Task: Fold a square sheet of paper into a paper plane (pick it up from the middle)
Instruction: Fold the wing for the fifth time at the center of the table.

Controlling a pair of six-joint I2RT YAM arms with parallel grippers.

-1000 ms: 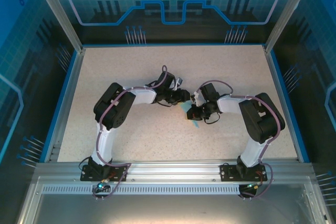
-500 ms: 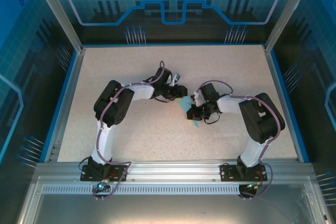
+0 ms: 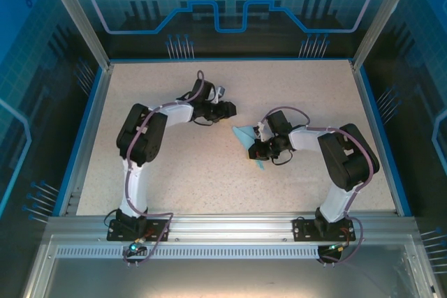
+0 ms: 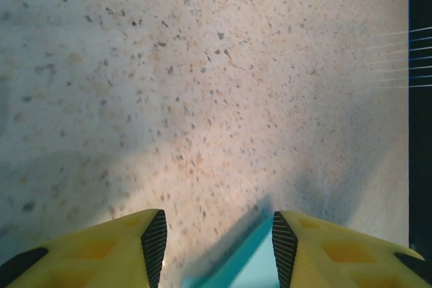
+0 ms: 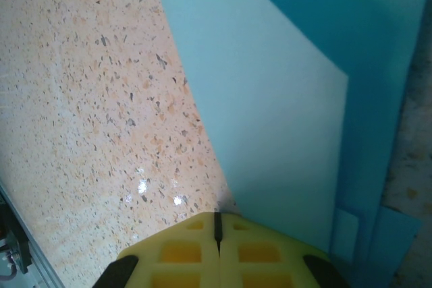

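The light-blue sheet of paper [image 3: 244, 133] lies folded on the speckled table, with a narrow tip pointing toward the near edge. My right gripper [image 3: 254, 150] is shut and its tips rest at the paper's edge. In the right wrist view the closed fingertips [image 5: 217, 219] meet the edge of the overlapping paper layers [image 5: 270, 112]. My left gripper [image 3: 230, 108] hovers up and left of the paper, apart from it. In the left wrist view it [image 4: 216, 237] is open, with nothing gripped. A corner of the paper [image 4: 246, 264] shows low between the fingers.
The speckled table [image 3: 209, 186] has a raised blue rim [image 3: 84, 137] on its left, far and right sides. An aluminium rail [image 3: 230, 225] carrying both arm bases runs along the near edge. The left wrist view shows the table's dark edge [image 4: 420, 99] at the right.
My left arm has pulled back up and to the left, off the paper, uncovering its upper part. Its jaws have widened a little. The right arm has not moved.
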